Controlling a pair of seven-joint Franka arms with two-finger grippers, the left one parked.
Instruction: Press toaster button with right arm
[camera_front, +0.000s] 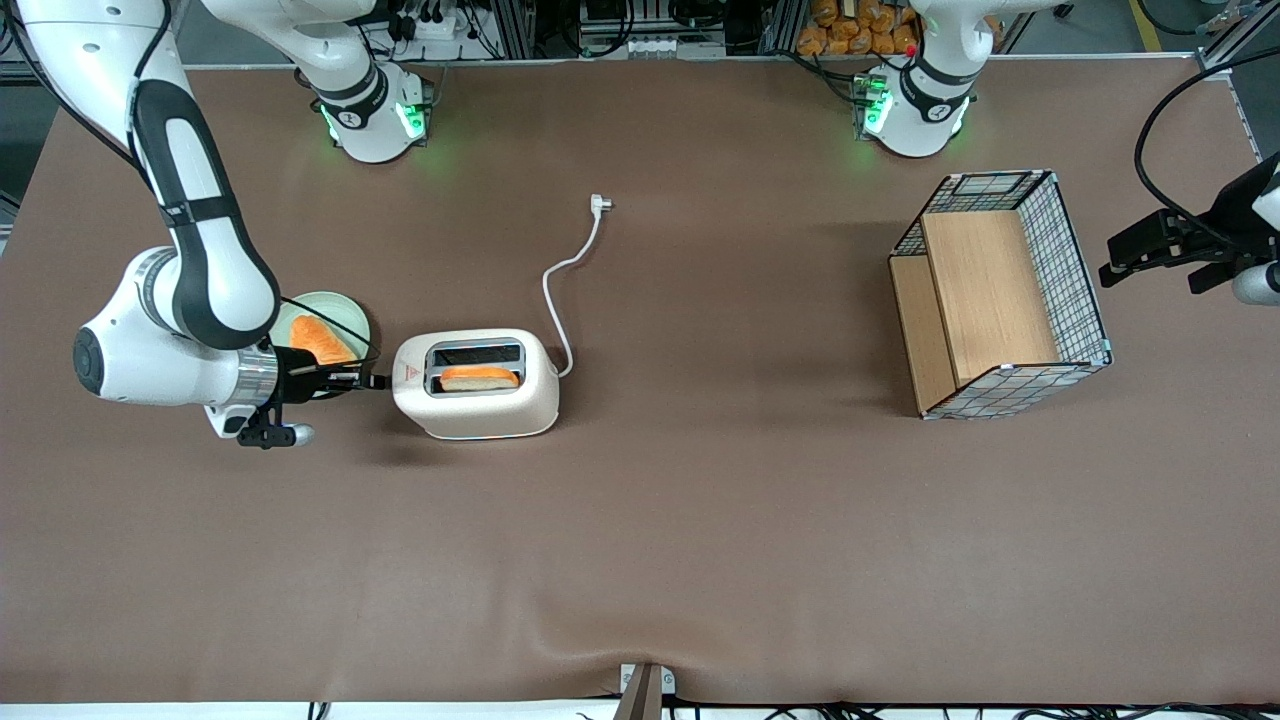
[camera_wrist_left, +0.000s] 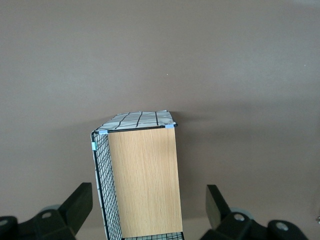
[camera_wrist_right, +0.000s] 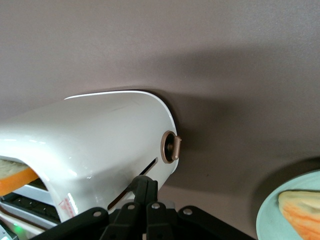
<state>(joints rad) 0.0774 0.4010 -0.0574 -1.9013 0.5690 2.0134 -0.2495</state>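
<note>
The cream-white toaster (camera_front: 475, 400) stands on the brown table with a slice of toast (camera_front: 480, 377) in the slot nearer the front camera. A red triangle sticker (camera_front: 408, 373) marks its top. The right arm's gripper (camera_front: 381, 381) is shut, and its fingertips (camera_wrist_right: 145, 184) rest against the dark slit in the toaster's (camera_wrist_right: 100, 140) narrow end. A small round knob sticks out of that end just beside the fingertips and is not touched by them.
A pale green plate (camera_front: 352, 318) (camera_wrist_right: 270, 220) with an orange-crusted toast slice (camera_front: 318, 340) lies close by the gripper and wrist. The white cord (camera_front: 566, 268) runs from the toaster to its plug (camera_front: 600, 203). A wire basket with wooden panels (camera_front: 1000, 295) (camera_wrist_left: 142, 180) stands toward the parked arm's end.
</note>
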